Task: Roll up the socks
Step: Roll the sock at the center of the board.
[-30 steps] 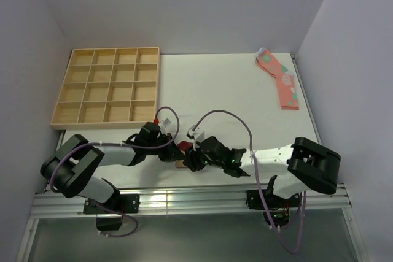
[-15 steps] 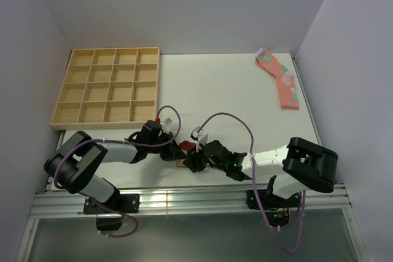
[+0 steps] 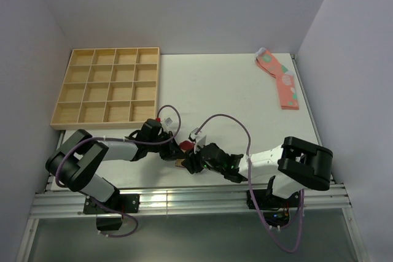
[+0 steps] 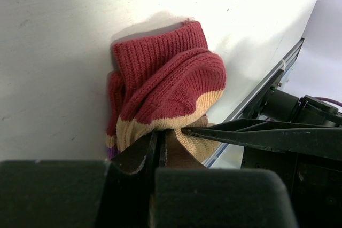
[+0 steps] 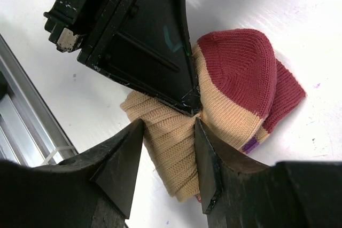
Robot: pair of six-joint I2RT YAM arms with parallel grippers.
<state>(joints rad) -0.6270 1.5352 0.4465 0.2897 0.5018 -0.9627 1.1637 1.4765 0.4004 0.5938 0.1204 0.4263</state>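
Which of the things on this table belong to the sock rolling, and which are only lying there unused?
In the job:
red and tan sock, pinched by the left gripper, with the right gripper part open at it
pink socks, flat at the far right corner, not yet rolled

Lying unused:
wooden compartment tray on the left, its compartments looking empty

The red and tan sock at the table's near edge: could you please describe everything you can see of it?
The knitted sock is ribbed, dark red with a tan band and a small purple patch, bunched into a loose, partly rolled lump. It lies on the white table by the near edge. The left tool pinches its tan part, and the right tool is part open around the tan fold from the opposite side.
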